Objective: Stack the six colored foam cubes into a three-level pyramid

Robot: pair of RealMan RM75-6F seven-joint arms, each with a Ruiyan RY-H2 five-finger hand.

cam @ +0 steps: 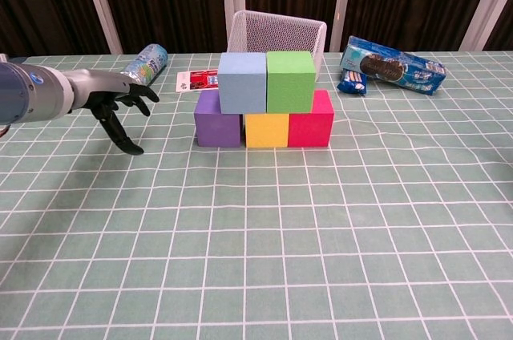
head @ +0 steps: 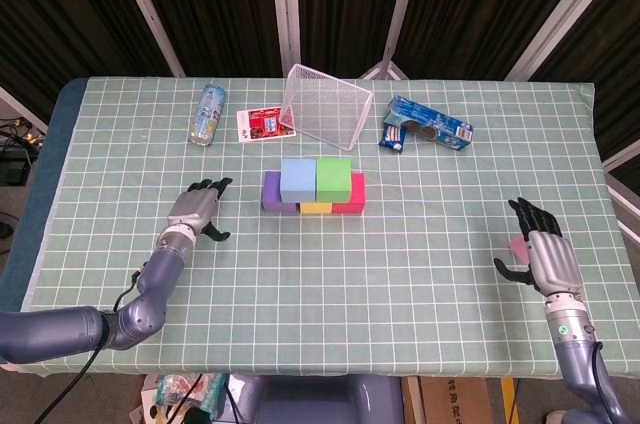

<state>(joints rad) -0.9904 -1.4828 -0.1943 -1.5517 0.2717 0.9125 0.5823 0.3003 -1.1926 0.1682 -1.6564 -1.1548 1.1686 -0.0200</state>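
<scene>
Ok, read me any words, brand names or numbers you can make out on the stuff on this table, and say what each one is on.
No text can be read for certain.
Can: printed, but too blurred to read.
Red and white card: print too small.
Blue cookie package: cookie picture shows, lettering too blurred.
Small blue packet: unreadable.
Foam cubes: plain faces, no markings.

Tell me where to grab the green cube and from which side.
Probably from above, pinching the green cube by its front and back faces. Its left face abuts the light blue cube, leaving no finger room there, while its top is uncovered.
</scene>
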